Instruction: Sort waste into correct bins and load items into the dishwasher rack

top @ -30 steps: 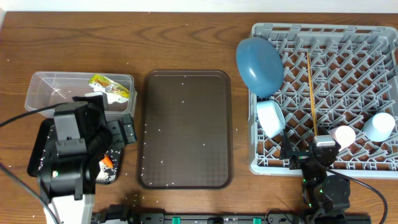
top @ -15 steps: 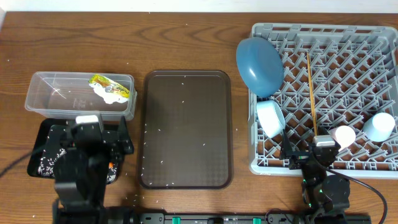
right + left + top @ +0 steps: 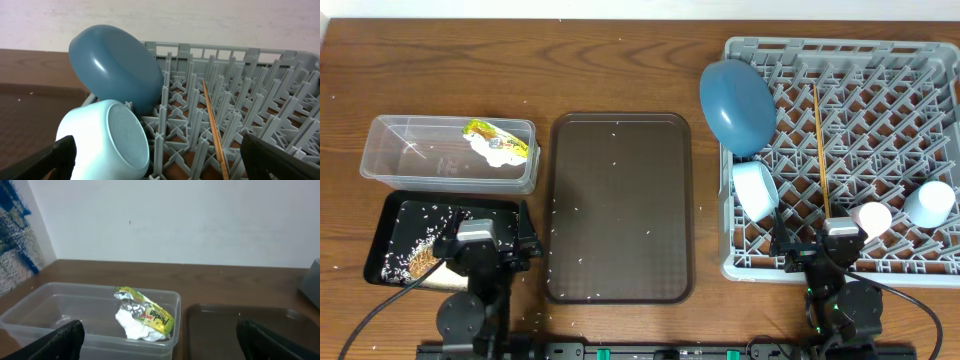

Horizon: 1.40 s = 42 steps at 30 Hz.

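Note:
The clear tub (image 3: 390, 150) holds the yellow-green packet (image 3: 490, 133), white wrapper (image 3: 498, 152) and foil; the left wrist view shows the tub (image 3: 35, 305), packet (image 3: 152, 312), wrapper (image 3: 132, 328) and foil (image 3: 125, 298). The black tray (image 3: 395, 215) holds rice grains (image 3: 405, 250) and a brown lump (image 3: 421, 262); the carrot is hidden. The grey rack (image 3: 920, 70) holds the blue plate (image 3: 737, 105), pale bowl (image 3: 757, 188), chopsticks (image 3: 820, 150), pink cup (image 3: 872, 215) and light blue cup (image 3: 930, 203). My left gripper (image 3: 485, 243) (image 3: 162, 347) is open and empty by the black tray. My right gripper (image 3: 838, 250) (image 3: 167, 165) is open and empty at the rack's front edge, facing the bowl (image 3: 107, 140), plate (image 3: 115, 65) and chopsticks (image 3: 212, 125).
The brown serving tray (image 3: 620, 205) lies mid-table with scattered rice grains on it, and its corner shows in the left wrist view (image 3: 240, 325). A pale wall stands behind the table.
My left arm has drawn back from over the black tray toward the table's front edge, uncovering the tray. The right arm has not moved.

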Available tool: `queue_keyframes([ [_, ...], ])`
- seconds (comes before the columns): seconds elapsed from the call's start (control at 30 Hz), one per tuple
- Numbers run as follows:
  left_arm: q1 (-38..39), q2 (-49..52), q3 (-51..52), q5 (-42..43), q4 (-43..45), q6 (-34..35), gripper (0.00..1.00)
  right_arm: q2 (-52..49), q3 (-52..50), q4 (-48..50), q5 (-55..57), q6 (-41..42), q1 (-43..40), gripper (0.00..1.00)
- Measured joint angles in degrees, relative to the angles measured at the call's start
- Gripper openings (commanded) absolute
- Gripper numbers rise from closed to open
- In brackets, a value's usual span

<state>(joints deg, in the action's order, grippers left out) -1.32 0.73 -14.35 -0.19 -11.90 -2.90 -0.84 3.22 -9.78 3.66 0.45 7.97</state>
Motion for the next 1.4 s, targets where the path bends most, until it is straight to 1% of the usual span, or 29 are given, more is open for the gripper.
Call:
queue_keyframes([
  [0.13,0.00,-0.11,3.50,-0.04,3.54,0.00,0.98,0.00,0.00,0.00,0.00,0.00,0.00,0.99],
  [0.37,0.04,-0.15,12.24,-0.07,13.53,-0.13,0.98,0.02,0.00,0.00,0.02,0.00,0.00,0.99],
  [0.47,0.07,-0.09,14.01,-0.02,12.85,-0.13,0.98,0.00,0.00,0.00,0.02,0.00,0.00,0.99],
  [0.93,0.17,-0.15,13.53,0.24,10.78,-0.13,0.98,0.07,-0.02,0.00,0.00,0.00,0.00,0.99],
  [1.4,0.26,-0.13,13.44,0.24,10.62,-0.13,0.98,0.07,-0.02,0.00,0.02,0.00,0.00,0.99],
])
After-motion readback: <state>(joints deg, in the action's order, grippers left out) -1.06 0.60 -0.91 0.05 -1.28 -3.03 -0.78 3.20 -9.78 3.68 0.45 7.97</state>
